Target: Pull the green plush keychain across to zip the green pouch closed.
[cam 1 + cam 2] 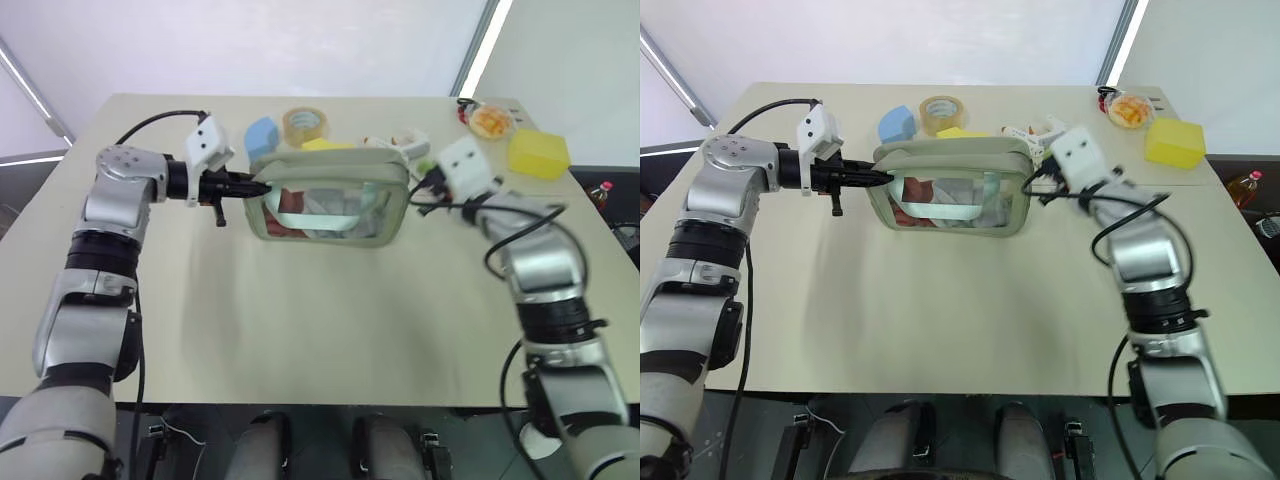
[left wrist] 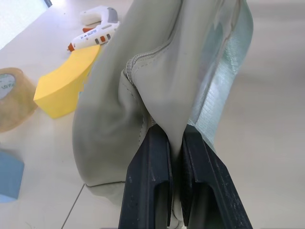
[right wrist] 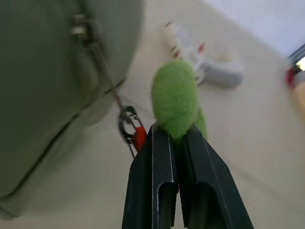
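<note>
Spanning most of the head views, a broad beige tabletop carries everything. Near its far middle stands the green pouch, a rectangular pale sage fabric bag w/ rounded corners, clear plastic window facing the camera and light mint strap hanging in front of it; reddish contents sit inside.

L gripper, two black fingers, is clenched on the pouch's left end; in the left wrist view the sage fabric is pinched between the fingers, zip seam running up the fold.

R gripper, at the pouch's right end, is clamped on the green plush keychain, a small lime-green fuzzy charm. In the right wrist view the charm pokes out from between the fingers, a silver clip w/ a red bit hanging just beside it on a thin link to the pouch's corner.

Behind the pouch, larger to smaller: yellow translucent plastic box at far right, blue foam block, roll of clear packing tape, yellow foam wedge, white toy-like gadget w/ orange marks, small round dish of orange bits near the far right corner.
</note>
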Motion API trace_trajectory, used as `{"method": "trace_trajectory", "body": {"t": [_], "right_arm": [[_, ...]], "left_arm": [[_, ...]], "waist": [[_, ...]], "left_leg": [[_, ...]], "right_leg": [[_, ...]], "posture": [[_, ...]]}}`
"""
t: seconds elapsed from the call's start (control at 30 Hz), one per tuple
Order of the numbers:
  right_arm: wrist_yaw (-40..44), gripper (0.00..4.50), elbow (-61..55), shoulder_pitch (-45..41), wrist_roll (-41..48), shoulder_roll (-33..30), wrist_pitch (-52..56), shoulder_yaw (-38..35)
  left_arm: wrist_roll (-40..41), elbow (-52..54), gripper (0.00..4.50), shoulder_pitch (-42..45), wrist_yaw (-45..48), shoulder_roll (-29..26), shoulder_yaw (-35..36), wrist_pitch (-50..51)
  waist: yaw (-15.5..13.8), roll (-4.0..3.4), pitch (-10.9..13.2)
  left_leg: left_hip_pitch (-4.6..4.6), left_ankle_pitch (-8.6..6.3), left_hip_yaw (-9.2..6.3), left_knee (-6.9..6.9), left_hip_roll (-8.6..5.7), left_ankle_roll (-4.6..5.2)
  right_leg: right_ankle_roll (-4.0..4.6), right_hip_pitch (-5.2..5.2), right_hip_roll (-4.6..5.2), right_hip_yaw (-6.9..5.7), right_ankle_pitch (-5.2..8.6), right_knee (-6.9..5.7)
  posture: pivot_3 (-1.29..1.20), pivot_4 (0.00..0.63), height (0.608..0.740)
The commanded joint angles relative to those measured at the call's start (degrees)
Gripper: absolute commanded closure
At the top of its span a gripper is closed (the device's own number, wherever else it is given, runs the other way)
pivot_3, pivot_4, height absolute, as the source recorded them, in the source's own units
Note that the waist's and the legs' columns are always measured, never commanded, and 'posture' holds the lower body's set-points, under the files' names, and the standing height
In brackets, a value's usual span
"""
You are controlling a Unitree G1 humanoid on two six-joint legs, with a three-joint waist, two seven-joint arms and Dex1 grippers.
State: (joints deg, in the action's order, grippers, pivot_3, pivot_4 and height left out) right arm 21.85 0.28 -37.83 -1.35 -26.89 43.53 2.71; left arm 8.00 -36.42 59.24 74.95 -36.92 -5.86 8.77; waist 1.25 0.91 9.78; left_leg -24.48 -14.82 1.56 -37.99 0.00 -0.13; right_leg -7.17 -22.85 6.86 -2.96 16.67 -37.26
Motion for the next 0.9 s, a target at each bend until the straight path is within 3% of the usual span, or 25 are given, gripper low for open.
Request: {"method": "trace_trajectory", "body": {"t": [0.03,0.3,0.37,0.47,0.63,0.7,0.9], "right_arm": [[-0.57,4.45,-0.93,1.32,-0.76,0.75,-1.22,1.22],[4.73,4.45,3.24,2.90,-6.15,-4.79,-9.19,8.96],[6.16,4.50,2.73,3.17,-5.17,-5.15,-9.58,8.26],[10.69,3.55,0.90,0.42,-0.47,-7.20,-7.88,3.05],[26.09,0.99,-6.18,-3.61,10.41,-19.58,-1.06,-5.01],[30.71,0.03,-8.95,-3.53,14.41,-24.01,2.11,-7.18],[36.65,0.03,-18.12,-7.02,27.89,-30.88,16.01,-13.43]], "left_arm": [[-0.54,0.56,4.50,-0.56,0.37,-1.99,0.58,0.91],[-0.11,3.00,4.50,-2.01,0.33,-2.59,0.73,2.89],[0.03,3.49,3.70,-2.35,0.00,-2.57,0.84,3.38],[1.01,4.44,2.41,-2.32,0.43,-2.86,1.41,5.29],[3.84,4.90,0.00,-0.01,3.36,-6.73,4.14,10.22],[5.04,5.27,0.00,0.43,4.54,-8.82,5.13,12.17],[6.83,5.89,0.00,-0.22,6.82,-15.79,7.89,16.73]], "waist": [[0.06,0.00,-0.01],[0.73,-0.01,-0.02],[1.00,-0.02,-0.02],[1.09,-0.01,-0.01],[0.13,-0.07,0.09],[-0.28,-0.06,0.09],[-0.27,-0.07,0.09]], "left_leg": [[0.00,0.00,-0.02,0.00,0.00,0.00],[0.05,0.00,-0.09,0.00,0.00,0.01],[0.05,0.00,-0.12,0.01,0.00,0.01],[0.06,0.00,-0.13,0.01,0.01,0.01],[-0.08,0.00,-0.14,-0.02,-0.01,0.01],[-0.08,-0.01,-0.15,0.00,0.00,0.02],[0.01,-0.14,-0.14,-0.03,0.02,0.25]], "right_leg": [[0.00,0.00,0.00,0.00,0.00,0.00],[0.00,0.04,-0.01,0.03,0.00,0.00],[0.00,0.05,-0.03,0.02,0.00,0.00],[0.00,0.05,-0.02,0.02,0.00,0.00],[0.00,-0.01,0.01,0.01,0.00,0.04],[0.00,-0.02,-0.02,-0.01,0.00,0.05],[0.00,0.08,-0.02,-0.02,0.00,0.06]], "posture": [[0.00,0.150,0.740],[0.00,0.150,0.740],[0.00,0.150,0.740],[0.00,0.150,0.740],[0.00,0.150,0.740],[0.00,0.150,0.740],[0.00,0.150,0.740]]}}
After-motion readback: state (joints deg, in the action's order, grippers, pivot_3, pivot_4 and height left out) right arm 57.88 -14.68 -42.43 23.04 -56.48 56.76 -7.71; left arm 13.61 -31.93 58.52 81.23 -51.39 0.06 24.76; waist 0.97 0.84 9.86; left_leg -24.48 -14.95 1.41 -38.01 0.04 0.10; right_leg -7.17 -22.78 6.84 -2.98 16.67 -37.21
